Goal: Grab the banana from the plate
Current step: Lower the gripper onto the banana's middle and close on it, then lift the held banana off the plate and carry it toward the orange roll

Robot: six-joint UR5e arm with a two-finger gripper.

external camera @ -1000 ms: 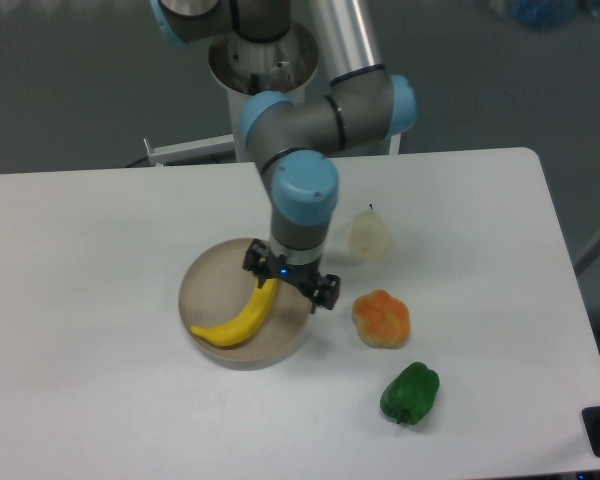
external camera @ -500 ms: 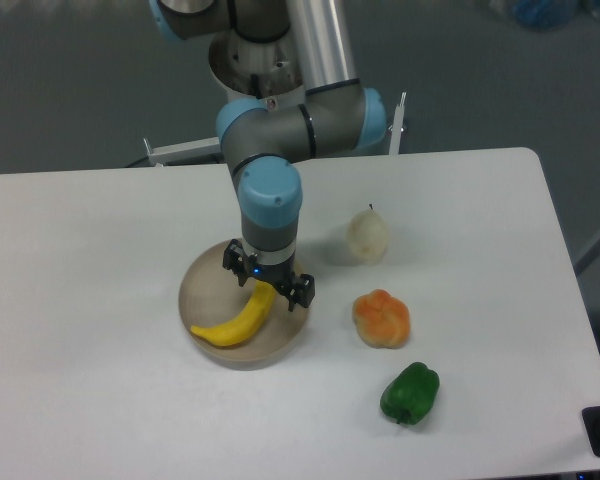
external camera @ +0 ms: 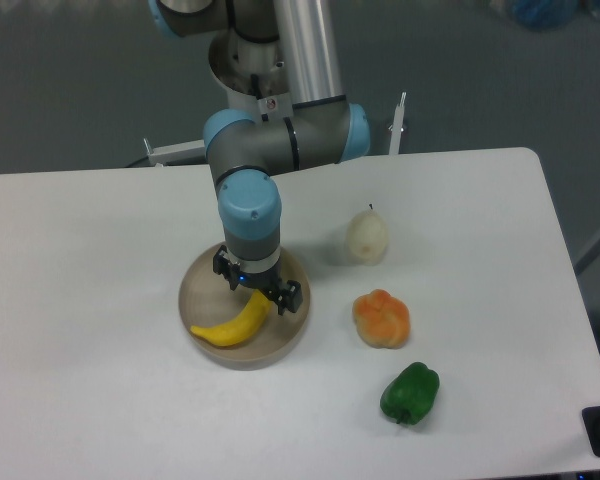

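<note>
A grey-and-blue robot arm's black two-finger tool (external camera: 259, 286) hung low over a round, shallow beige-tan plate (external camera: 202, 279) on the white tabletop (external camera: 90, 330), its fingers set astride the upper right end of a curved, smooth bright yellow banana (external camera: 232, 322). The banana lay inside the plate, toward the near rim, its long axis running from lower left to upper right, so that most of its length stretched away from the tool toward the lower left. The tool's fingers stood apart, one on each side of the fruit's upper end, with a gap showing between them; whether either finger touched the peel could not be told from this view, and nothing appeared to be gripped. The banana rested on the plate, not lifted.

The grasp appeared to be lined up but not yet made. The tool sat over the banana's end and not its middle, so a closing there would likely leave the long, heavier part hanging to the lower left and prone to swing or slip on lifting.

To the right of the plate, well clear of it, stood a pale whitish pear-shaped fruit (external camera: 367, 236), a lumpy orange fruit (external camera: 380, 317) and a glossy green bell pepper (external camera: 410, 392).
</note>
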